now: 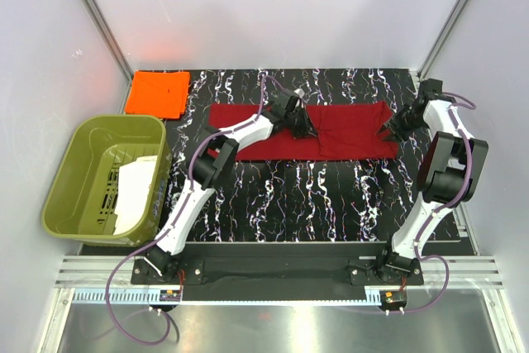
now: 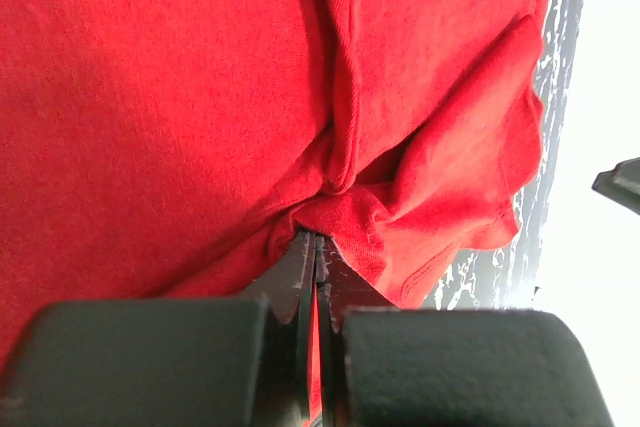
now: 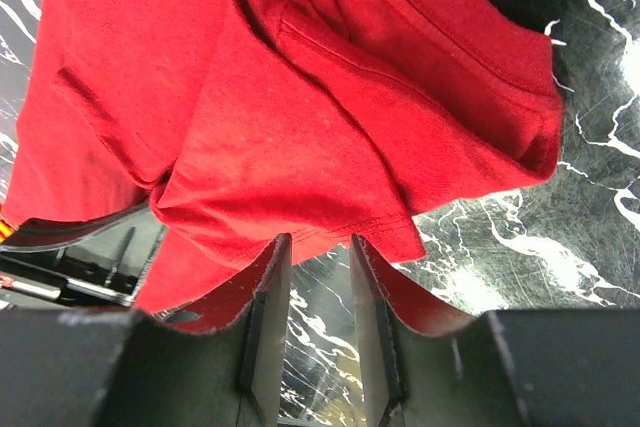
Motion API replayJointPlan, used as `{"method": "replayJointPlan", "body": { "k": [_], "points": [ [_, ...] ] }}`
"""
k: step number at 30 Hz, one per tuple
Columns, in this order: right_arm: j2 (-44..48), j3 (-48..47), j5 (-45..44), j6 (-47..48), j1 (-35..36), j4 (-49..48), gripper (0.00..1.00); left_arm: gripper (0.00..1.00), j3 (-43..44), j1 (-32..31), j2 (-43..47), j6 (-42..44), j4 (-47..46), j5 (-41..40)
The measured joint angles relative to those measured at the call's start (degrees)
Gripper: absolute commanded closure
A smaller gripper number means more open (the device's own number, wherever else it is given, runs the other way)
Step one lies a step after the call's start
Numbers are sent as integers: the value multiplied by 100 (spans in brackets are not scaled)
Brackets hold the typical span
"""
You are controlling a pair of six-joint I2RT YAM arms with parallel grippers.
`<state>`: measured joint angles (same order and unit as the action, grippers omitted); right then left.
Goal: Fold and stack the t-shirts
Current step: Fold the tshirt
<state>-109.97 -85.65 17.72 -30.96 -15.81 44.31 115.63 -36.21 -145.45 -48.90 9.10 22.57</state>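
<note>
Jaws of the left gripper [image 2: 316, 243] are pressed together, pinching a bunched fold midway along the dark crimson cloth t-shirt [image 1: 351, 134]. Jaws of the right gripper [image 3: 320, 252] are spread at its right hem, with the black white-veined table [image 3: 520, 277] showing between them. Shirt lies as a long strip across the table's far half; left arm crosses its left part. Folded bright orange cloth t-shirt [image 1: 157, 93] sits at the far-left corner, well apart. Olive-green plastic tub [image 1: 91, 171] stands left of the table.
</note>
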Motion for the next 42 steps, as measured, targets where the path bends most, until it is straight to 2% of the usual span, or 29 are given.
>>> {"method": "replayJointPlan", "body": {
  "k": [7, 10, 11, 12, 15, 16, 22, 24, 27, 30, 36, 42],
  "points": [
    [22, 83, -4, -46, 0, -22, 62, 100, 444, 48, -339, -26, -122, 131],
    [68, 138, -7, -107, 0, -37, 57, 94, 750, 68, -555, -63, -127, 291],
    [76, 146, -11, -146, 0, -33, 56, 91, 802, 70, -581, -46, -96, 315],
    [81, 149, -26, -175, 0, -31, 55, 81, 815, 79, -584, -20, -7, 328],
    [85, 166, -109, -304, -2, -37, 46, 64, 824, 101, -511, 92, 208, 398],
    [85, 190, -173, -372, -9, -33, 46, 62, 776, 105, -413, 181, 345, 387],
    [83, 186, -345, -538, -76, 63, 44, 60, 645, 321, 299, 664, 1478, 437],
    [81, 186, -382, -588, -83, 107, 33, 61, 645, 457, 595, 824, 1849, 487],
    [111, 374, -481, -660, -87, 26, 31, 63, 605, 629, 1058, 1145, 2354, 520],
    [195, 846, -509, -761, -87, -55, 31, 64, 221, 815, 1773, 1620, 2859, 398],
    [212, 1534, -697, -1043, -87, -282, 44, 64, -1104, 1043, 3491, 2680, 3604, -103],
    [90, 1381, -1132, -1126, -87, -671, 66, 65, -2796, 1209, 5010, 3259, 3945, -658]
  ]
}}
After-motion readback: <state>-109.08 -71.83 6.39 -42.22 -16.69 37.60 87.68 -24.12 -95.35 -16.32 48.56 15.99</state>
